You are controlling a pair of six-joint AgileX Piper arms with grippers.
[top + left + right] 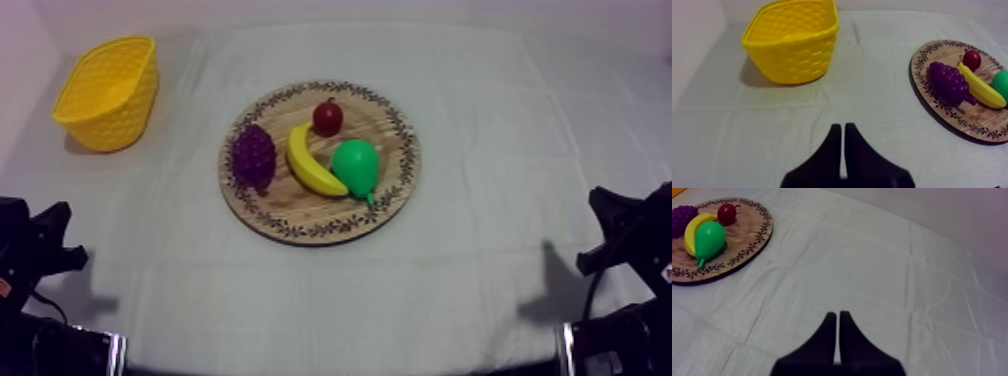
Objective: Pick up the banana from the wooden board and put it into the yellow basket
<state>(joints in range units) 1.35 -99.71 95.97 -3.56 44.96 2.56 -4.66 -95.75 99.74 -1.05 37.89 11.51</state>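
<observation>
Top view is where the banana (314, 162) is best located: it is laid at a slant near the middle of the round wooden board (300, 228), with the bunch of grapes (254, 157) just beside it on one flank, the pear (356, 165) close against it on the other, and the small red fruit (327, 117) near its upper tip. The yellow basket (108, 95) is set well apart from the board, toward the left arm's side of the grey-white cloth (500, 150). The left gripper (843, 129) is held raised at its own edge of the table, its fingers pressed together into a narrow wedge with nothing held; the right gripper (837, 317) is closed in the same way and is likewise empty. The banana is judged to be a light, stiff toy of smooth, glossy plastic, so some slipperiness is to be expected and little force should be needed. A hold across the curved middle is suggested, though little room is left there by the pear; the lower end, toward the board's rim, is more crowded. The board is flat, wood-grained and edged with a dark leafy pattern; the basket is moulded in a woven lattice with an open, flared mouth.
</observation>
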